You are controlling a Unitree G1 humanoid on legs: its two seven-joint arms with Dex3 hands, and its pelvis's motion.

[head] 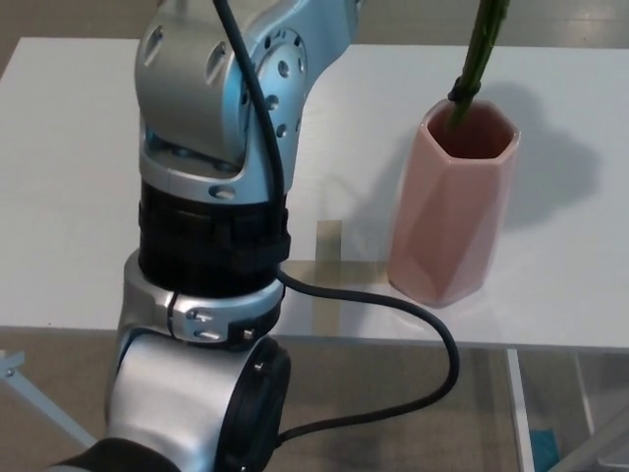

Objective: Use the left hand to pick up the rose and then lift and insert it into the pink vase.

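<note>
With the rose's green stem [479, 61] already dipping into the mouth of the pink vase [454, 211] on the white surface [69, 197], lower it straight, clear of the rim; the left hand's state can't be told, being out of view.

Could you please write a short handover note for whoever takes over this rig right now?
Left hand: out of frame above; only the left arm shows, so its grip cannot be confirmed.
Right hand: not in view.
The pink vase stands upright on the white table.
The rose stem points down with its lower end just inside the vase mouth; the bloom is out of frame.
Done: rose lifted and brought to the vase.
Left: lower it fully, release, withdraw.
</note>
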